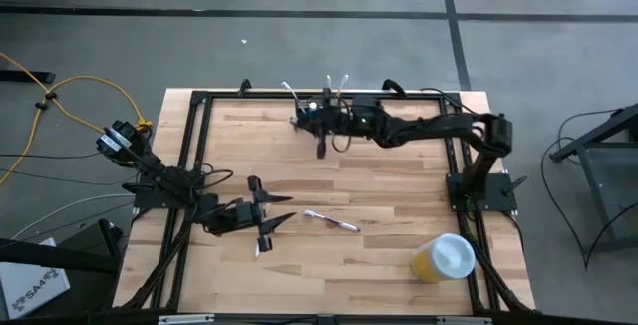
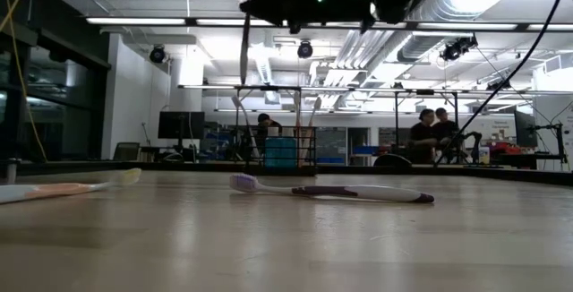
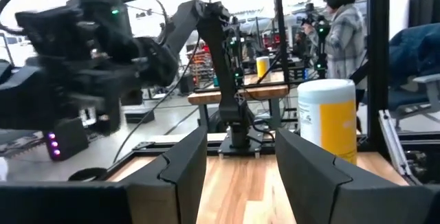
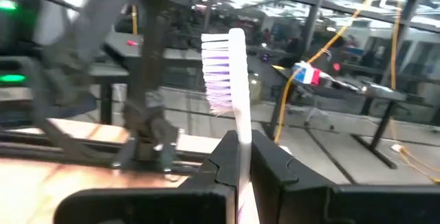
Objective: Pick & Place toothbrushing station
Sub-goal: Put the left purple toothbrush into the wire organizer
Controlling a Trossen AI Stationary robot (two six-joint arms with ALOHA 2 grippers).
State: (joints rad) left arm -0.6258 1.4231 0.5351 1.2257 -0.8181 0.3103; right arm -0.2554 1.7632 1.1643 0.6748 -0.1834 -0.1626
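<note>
My right gripper (image 1: 305,118) is at the table's far middle, raised, and is shut on a white toothbrush with purple bristles (image 4: 223,73); the brush also shows in the low view (image 2: 246,32). The black caddy (image 1: 337,99) stands at the far edge just behind the gripper, with toothbrushes (image 1: 289,90) sticking out of it; the gripper hides most of it. My left gripper (image 1: 264,217) is open and empty at the near left, raised well over the table. A white-and-purple toothbrush (image 1: 332,221) lies flat on the table to its right. Another (image 2: 63,187) lies flat nearby. My right gripper pinches the toothbrush's white handle (image 4: 242,148) between its two fingers, below the bristle head. The brush stands about upright, head up, and rises past the fingertips. It is lifted clear of the table.
A yellow cup with a white lid (image 1: 444,257) stands at the near right; it also shows in the left wrist view (image 3: 330,117). A black frame (image 1: 199,101) runs round the table's edges. People stand in the room beyond (image 3: 340,25).
</note>
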